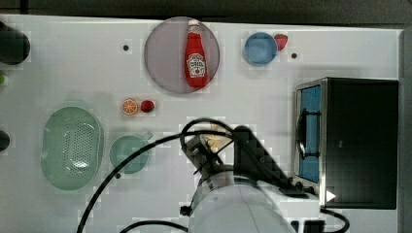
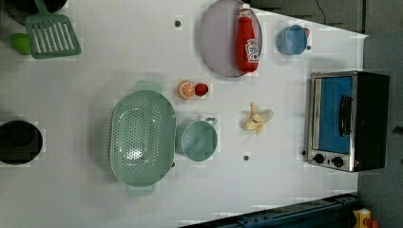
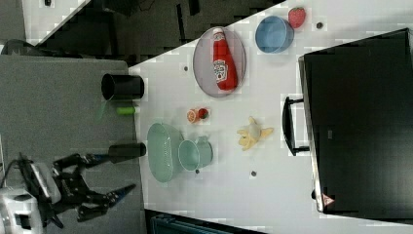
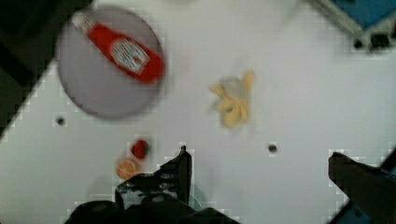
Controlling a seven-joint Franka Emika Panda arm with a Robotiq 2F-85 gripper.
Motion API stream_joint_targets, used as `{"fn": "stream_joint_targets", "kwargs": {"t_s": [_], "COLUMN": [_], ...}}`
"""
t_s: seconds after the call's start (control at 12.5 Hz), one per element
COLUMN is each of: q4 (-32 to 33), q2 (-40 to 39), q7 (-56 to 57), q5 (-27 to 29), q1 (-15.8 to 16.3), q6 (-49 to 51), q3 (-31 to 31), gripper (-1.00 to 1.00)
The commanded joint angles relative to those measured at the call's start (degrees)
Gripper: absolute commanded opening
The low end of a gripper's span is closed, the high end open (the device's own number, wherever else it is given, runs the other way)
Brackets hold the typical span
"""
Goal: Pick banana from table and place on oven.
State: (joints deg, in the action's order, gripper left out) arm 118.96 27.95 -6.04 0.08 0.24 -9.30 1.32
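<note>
White table [image 2: 95, 199] bears a pale, half-peeled banana [image 2: 258, 118] — jaws wide open, empty.

Ketchup bottle [image 1: 196, 53] on grey plate [image 1: 163, 58], arm [image 1: 233, 194] over banana [image 1: 216, 141], oven [image 1: 362, 143] beside.

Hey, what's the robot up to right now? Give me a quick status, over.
Pincer open, holding nothing, above the table. Banana lies loose on the table, beside the oven. Oven top bare. Nothing between banana and oven.
</note>
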Motion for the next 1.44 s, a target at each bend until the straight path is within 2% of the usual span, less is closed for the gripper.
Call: {"fn": "stream_joint_targets", "kwargs": {"t_s": [0.08, 0.4, 0.64, 1.36, 1.44], "q4": [6.3, 15.2, 19.4, 21.7, 21.9], "q2": [-6.9, -13.9, -21.9, -45.4, -46.5], "q7": [-3.2, -3.2, -3.2, -3.3, -3.3], "q5": [0.3, 0.3, 0.3, 0.4, 0.4], "q1": [-0.8, -0.9, -0.9, -0.9, -0.9], "q6": [-4.0, -20.8, -32.6, -55.4, -56.9], "q3": [0.7, 0.8, 0.8, 0.7, 0.7], "gripper": [1.00, 1.00, 1.00, 1.00, 0.92]}}
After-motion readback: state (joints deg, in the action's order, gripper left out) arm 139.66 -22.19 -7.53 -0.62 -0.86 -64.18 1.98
